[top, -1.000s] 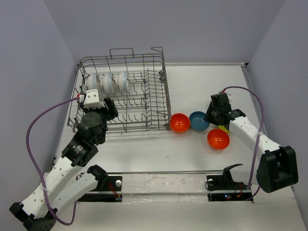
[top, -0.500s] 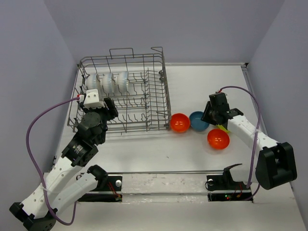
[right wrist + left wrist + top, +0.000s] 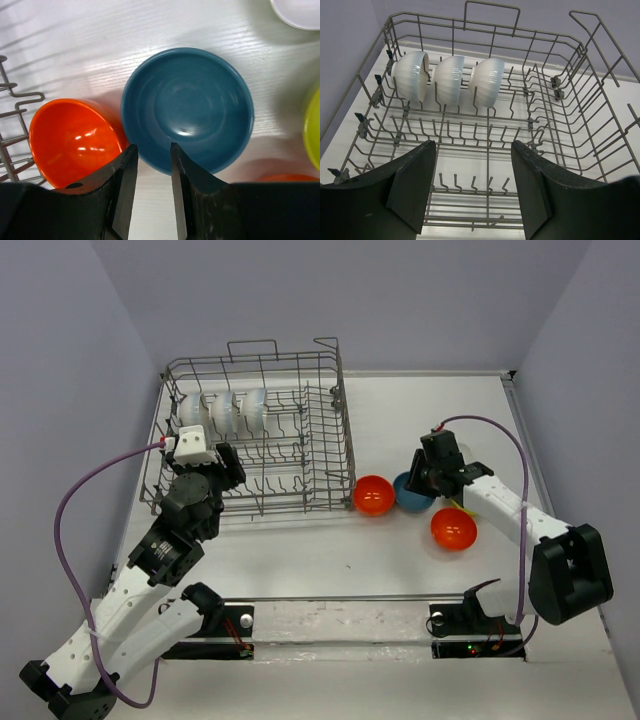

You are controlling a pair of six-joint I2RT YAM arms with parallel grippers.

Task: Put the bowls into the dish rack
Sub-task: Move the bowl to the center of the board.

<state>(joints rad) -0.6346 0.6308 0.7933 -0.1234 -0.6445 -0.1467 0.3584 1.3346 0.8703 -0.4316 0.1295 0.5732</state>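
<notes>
The grey wire dish rack (image 3: 338, 425) stands at the back left. Three white bowls (image 3: 222, 410) stand on edge in its far-left row; they also show in the left wrist view (image 3: 449, 80). My left gripper (image 3: 226, 466) is open and empty over the rack's near-left part (image 3: 492, 4). On the table right of the rack lie an orange-red bowl (image 3: 374, 495), the blue bowl (image 3: 408, 498) and a second orange-red bowl (image 3: 453, 528). My right gripper (image 3: 420, 476) hangs over the blue bowl (image 3: 187, 107), open by a narrow gap, its fingers (image 3: 186, 190) still above the bowl's near rim.
The right wrist view shows the orange-red bowl (image 3: 72, 140) touching the blue one on the left, a yellow-green bowl (image 3: 313, 131) at the right edge and a white bowl (image 3: 300, 10) at the top right. The rack's corner wires (image 3: 15, 100) are at the left.
My right gripper has moved left, from beside the bowls to over the blue bowl. The left arm and the bowls have not moved.
</notes>
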